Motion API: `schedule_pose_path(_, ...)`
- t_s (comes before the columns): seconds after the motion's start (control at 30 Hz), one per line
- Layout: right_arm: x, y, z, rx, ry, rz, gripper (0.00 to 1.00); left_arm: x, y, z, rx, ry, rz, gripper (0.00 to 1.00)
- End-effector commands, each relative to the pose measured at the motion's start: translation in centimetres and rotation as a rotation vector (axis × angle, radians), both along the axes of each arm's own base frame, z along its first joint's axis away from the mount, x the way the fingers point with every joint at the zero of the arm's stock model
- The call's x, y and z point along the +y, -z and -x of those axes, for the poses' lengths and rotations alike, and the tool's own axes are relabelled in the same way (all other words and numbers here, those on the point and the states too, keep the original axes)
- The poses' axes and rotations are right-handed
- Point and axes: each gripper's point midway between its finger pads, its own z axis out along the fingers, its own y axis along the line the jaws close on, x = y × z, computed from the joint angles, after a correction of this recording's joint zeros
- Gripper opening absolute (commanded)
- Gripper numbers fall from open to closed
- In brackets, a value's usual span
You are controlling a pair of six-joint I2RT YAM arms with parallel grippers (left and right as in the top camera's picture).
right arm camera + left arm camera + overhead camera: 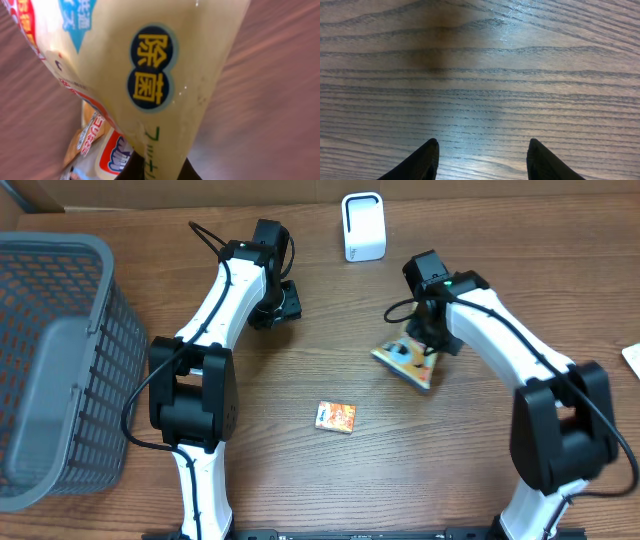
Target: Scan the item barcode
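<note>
Yellow printed pouch (150, 75) is clamped in the right gripper (160, 171) over the table (420, 480), right of centre and well apart from the white scanner (362, 226); the left gripper (482, 152) is held parted and empty.

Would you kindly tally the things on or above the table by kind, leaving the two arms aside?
Baskets: 1, the grey basket
Scanners: 1, the white scanner
Packaged goods: 2, the pouch and the small orange box
Unidentified: 1, the white thing cut off at the right edge
Total: 5
</note>
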Motion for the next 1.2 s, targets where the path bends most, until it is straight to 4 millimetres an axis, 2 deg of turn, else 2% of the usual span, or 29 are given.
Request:
schedule_pose_path(0.0,-5.1,-6.3,-0.7,-0.124,-0.012,0.316,0.04,0.3,-0.7,0.0,-0.015,0.015,-0.01,0.49)
schedule_pose_path(0.13,-8.1,-8.2,0.9,-0.077,-0.014,0.517,0.04,0.3,-0.7,0.0,-0.016,0.015,-0.01,0.5)
schedule_pose_path(0.23,-9.5,-9.4,1.9,-0.035,-0.029,0.624,0.04,0.3,-0.7,0.1,-0.013,0.016,-0.01,0.5)
schedule_pose_path(0.33,-10.1,-9.6,2.3,-0.003,-0.041,0.651,0.04,0.3,-0.6,0.1,-0.012,0.034,-0.013,0.5)
schedule_pose_path(0.47,-12.4,-9.8,2.5,0.012,0.008,0.692,0.04,0.4,-0.6,0.2,-0.011,0.046,-0.015,0.51)
schedule_pose_path(0.57,-14.3,-9.5,2.7,0.031,0.05,0.695,0.04,0.4,-0.6,0.2,-0.011,0.081,-0.02,0.52)
schedule_pose_path(0.77,-17.3,-6.5,3.6,0.125,0.038,0.676,0.04,0.3,-0.6,0.2,-0.011,0.093,-0.017,0.54)
schedule_pose_path(0.9,-16.9,-5.8,3.3,0.118,0.027,0.644,0.04,0.3,-0.6,0.2,-0.013,0.093,-0.017,0.54)
schedule_pose_path(1.07,-13.8,-3.9,2.0,0.11,-0.084,0.493,0.04,0.3,-0.6,0.2,-0.012,0.093,-0.017,0.54)
schedule_pose_path(1.17,-12.3,-3.4,1.8,0.105,-0.121,0.457,0.04,0.3,-0.6,0.2,-0.012,0.093,-0.018,0.55)
